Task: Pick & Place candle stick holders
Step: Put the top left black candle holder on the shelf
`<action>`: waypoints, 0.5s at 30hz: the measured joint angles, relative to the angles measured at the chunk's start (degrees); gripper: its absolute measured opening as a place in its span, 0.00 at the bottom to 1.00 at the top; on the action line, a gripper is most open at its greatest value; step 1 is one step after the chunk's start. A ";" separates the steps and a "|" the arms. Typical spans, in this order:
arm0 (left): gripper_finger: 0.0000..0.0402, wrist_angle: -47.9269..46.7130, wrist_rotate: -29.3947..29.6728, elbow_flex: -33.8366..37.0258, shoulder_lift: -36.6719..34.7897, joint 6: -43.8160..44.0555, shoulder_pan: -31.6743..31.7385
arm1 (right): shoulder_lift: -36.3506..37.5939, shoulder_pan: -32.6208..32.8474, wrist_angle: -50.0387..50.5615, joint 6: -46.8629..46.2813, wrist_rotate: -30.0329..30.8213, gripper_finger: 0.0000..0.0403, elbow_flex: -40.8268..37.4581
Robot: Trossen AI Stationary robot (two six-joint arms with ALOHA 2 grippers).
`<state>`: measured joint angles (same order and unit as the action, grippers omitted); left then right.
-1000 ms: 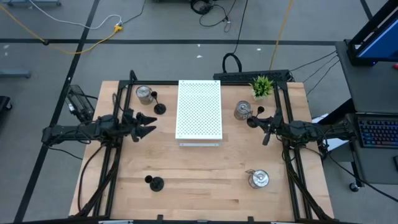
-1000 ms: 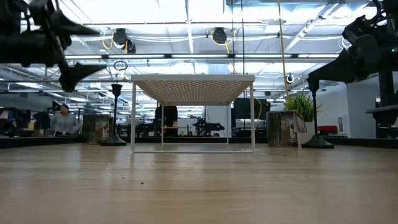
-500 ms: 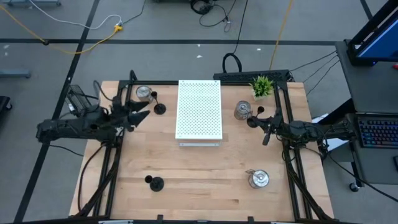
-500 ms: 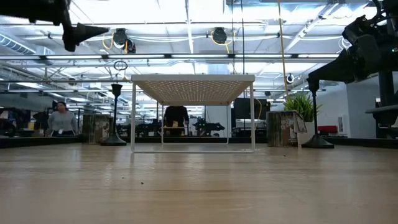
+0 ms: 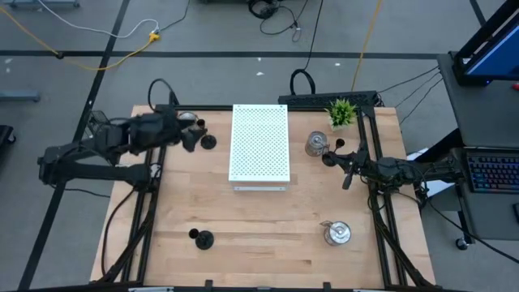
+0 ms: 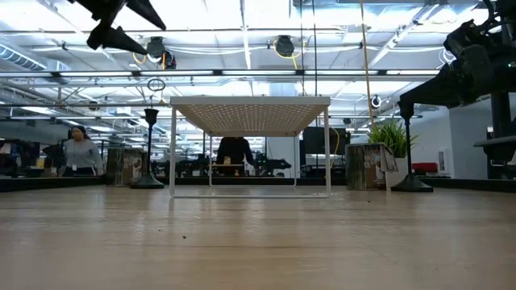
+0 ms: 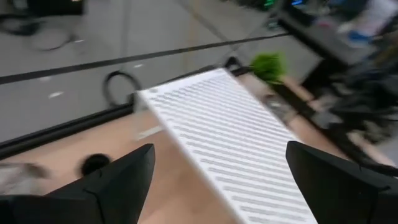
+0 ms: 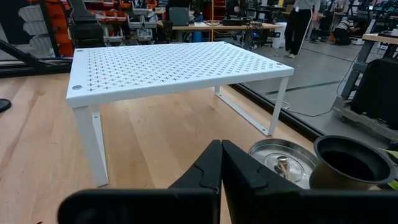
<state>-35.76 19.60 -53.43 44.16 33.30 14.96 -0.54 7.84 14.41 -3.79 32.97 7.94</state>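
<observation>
A black candle stick holder (image 5: 208,142) and a silver one (image 5: 188,121) stand at the far left. My left gripper (image 5: 193,136) hangs open high above them, holding nothing; its fingers (image 7: 124,180) spread wide in the left wrist view. Another black holder (image 5: 201,238) stands near left, and a silver one (image 5: 336,233) near right. At the far right, a silver holder (image 8: 285,163) and a black one (image 8: 351,165) stand just beyond my right gripper (image 8: 221,169). That gripper is shut and waits at the right edge (image 5: 347,174).
A white perforated shelf (image 5: 259,144) on legs stands on the table (image 5: 259,219) at its far middle. A small green potted plant (image 5: 341,112) sits at the far right corner. People move about in the room beyond (image 6: 81,153).
My left gripper has risen well above the table and swung toward the far edge, over the far-left holders. It has tipped up to a slant, and it has stayed open.
</observation>
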 joint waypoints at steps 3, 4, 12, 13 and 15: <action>0.91 -5.11 -0.78 -2.98 2.91 0.16 4.21 | -0.01 0.01 0.00 0.00 0.00 0.00 -0.02; 0.91 -5.87 -1.69 -3.62 3.77 0.12 5.62 | -0.02 0.01 0.00 0.00 0.00 0.00 0.00; 0.91 -9.93 -11.87 -4.41 9.50 0.27 17.34 | -0.02 0.02 0.00 0.00 0.00 0.00 0.00; 0.91 -11.02 -12.25 -4.41 10.08 0.29 18.87 | -0.02 0.01 0.00 0.00 0.00 0.00 -0.01; 0.91 -13.16 -12.94 -4.41 11.23 0.20 21.77 | -0.02 0.02 0.00 0.00 0.00 0.00 0.00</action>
<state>-48.92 6.66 -57.84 55.39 33.50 36.73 -0.56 7.86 14.41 -3.79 32.97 7.94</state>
